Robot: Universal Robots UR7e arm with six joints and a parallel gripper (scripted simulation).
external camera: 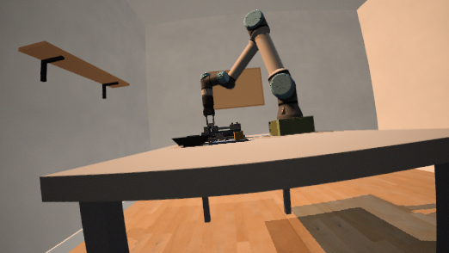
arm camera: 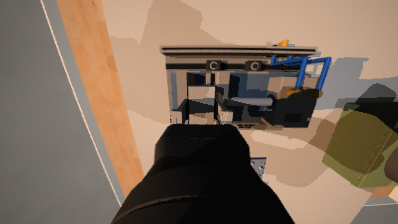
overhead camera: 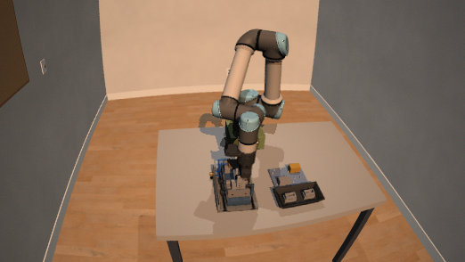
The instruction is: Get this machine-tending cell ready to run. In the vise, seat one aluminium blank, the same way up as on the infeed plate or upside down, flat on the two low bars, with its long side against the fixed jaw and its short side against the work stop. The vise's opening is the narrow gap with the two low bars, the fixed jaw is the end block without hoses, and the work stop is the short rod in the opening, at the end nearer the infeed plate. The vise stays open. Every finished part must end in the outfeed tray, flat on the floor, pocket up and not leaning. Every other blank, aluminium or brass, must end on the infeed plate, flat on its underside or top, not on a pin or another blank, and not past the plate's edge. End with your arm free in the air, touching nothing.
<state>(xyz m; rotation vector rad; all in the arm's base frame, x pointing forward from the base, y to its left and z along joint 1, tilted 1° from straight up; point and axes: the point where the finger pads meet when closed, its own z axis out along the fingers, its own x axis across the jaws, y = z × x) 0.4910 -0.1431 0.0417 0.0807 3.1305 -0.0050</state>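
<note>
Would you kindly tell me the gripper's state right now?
Gripper: shut on an aluminium blank, down at the vise.
</note>
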